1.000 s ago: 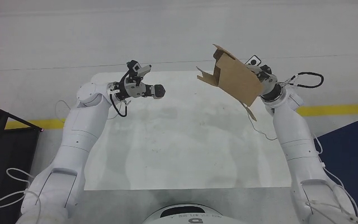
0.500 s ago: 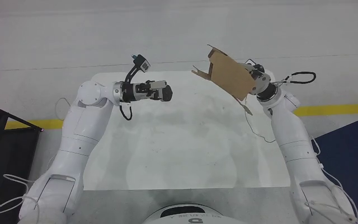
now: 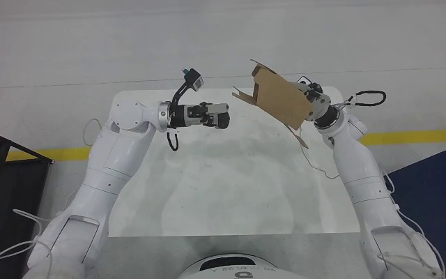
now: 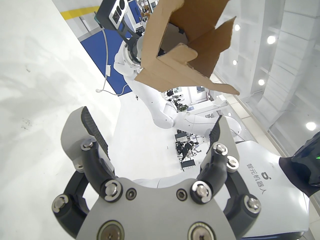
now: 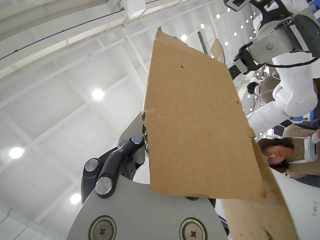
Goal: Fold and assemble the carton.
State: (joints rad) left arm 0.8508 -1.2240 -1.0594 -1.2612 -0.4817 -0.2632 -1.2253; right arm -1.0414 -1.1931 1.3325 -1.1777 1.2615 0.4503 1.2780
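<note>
Left claw (image 3: 224,118) open, moved right toward carton (image 3: 279,97); right claw (image 3: 307,96) grips carton, swung it left; flap push likely next

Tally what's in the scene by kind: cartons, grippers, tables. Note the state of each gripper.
brown cardboard carton, held up off the table: 1
grippers: 2 (left gripper open and empty, right gripper clamped on the carton)
white table: 1
Total: 4
</note>
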